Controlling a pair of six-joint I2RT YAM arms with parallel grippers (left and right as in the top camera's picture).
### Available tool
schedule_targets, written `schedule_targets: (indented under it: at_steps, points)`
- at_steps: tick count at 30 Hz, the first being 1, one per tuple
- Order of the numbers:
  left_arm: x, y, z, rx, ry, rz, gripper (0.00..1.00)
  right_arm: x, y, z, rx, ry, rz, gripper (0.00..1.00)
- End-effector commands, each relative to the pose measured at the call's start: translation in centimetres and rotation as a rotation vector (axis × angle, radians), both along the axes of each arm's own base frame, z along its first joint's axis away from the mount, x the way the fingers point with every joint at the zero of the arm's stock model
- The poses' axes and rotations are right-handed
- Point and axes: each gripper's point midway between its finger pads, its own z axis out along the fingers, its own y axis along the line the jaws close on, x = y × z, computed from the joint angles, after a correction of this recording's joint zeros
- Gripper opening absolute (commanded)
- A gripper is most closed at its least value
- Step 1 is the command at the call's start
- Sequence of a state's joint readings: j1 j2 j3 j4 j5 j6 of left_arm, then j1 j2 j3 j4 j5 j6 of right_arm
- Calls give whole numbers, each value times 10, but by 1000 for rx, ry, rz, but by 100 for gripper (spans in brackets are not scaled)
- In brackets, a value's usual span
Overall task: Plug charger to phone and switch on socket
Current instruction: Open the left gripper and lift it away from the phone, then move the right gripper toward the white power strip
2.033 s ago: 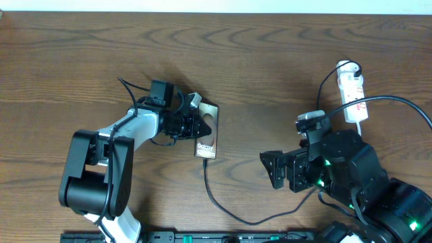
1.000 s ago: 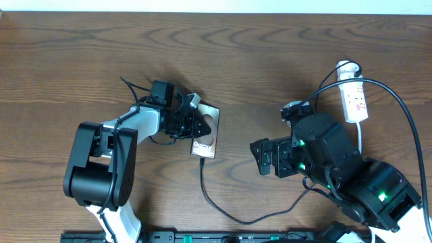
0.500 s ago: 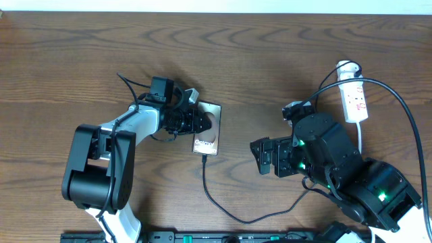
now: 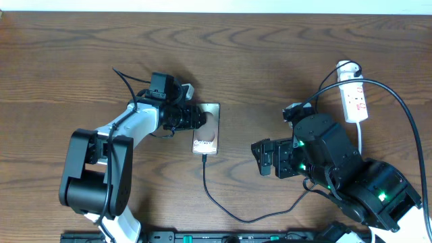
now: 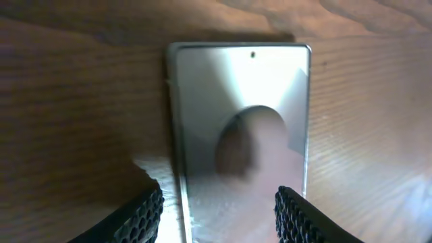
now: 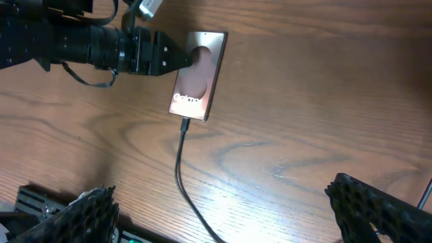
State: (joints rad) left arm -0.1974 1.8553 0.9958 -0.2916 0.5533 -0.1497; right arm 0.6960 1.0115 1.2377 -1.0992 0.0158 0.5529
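The phone [image 4: 206, 129] lies flat on the wood, a grey-brown slab with "Galaxy" lettering, also seen in the right wrist view [image 6: 197, 76]. The charger [image 4: 214, 201], a thin black cable, meets the phone's lower edge with its plug tip [image 6: 185, 122] and curves toward the right arm. My left gripper [image 4: 198, 120] sits at the phone's left side. In its wrist view [image 5: 219, 217] the jaws are open, with the fingers [image 5: 147, 214] hovering over the phone's [image 5: 243, 115] long edges and not touching it. My right gripper [image 4: 260, 156] is open and empty. The white socket [image 4: 355, 100] lies far right.
The socket's white cord [image 4: 362, 138] and a thick black arm cable [image 4: 405, 111] run along the right side. A dark rail [image 4: 202, 237] lines the table's front edge. The left arm's body [image 6: 67, 44] stretches across the upper left of the right wrist view.
The left jaws have opened off the phone and drawn back to the left. The phone has settled straighter on the table. The right arm came left earlier, then held still.
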Motion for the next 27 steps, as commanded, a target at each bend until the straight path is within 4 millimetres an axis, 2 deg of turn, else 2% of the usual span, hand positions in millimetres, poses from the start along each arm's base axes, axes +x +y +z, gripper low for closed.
schedule_targets:
  at_steps: [1, 6, 7, 8, 10, 14, 16, 20, 21, 22, 27]
  points:
    - [-28, 53, -61, 283, 122, 68, 57, 1, -1, 6, 14, -11, -18, 99]
    - [-28, 53, -61, 284, 121, 68, 57, 1, -1, 6, 13, -11, -18, 99]
    - [-27, 55, -61, 299, 118, 72, 59, 1, -1, 6, 13, -10, -18, 99]
    - [-26, 59, -62, 318, 115, 77, 67, 1, -1, 6, 12, -9, -18, 99]
    - [-24, 69, -61, 379, 107, 92, 74, 0, -2, 5, 8, -5, -18, 99]
    - [-17, 77, -46, 421, 76, 108, 80, 0, -7, 2, -15, -1, -31, 99]
    - [-8, 75, -31, 409, 32, 117, 81, 2, -10, 2, -29, -12, -45, 99]
    - [7, 72, 8, 383, -78, 140, 90, 9, -17, 4, -58, -44, -82, 99]
    - [9, 73, 17, 380, -106, 147, 98, 10, -18, 5, -60, -50, -86, 99]
    - [12, 73, 28, 378, -137, 155, 100, 11, -18, 5, -59, -54, -88, 99]
    - [21, 78, 98, 359, -329, 210, 99, 18, -18, 10, -56, -87, -107, 99]
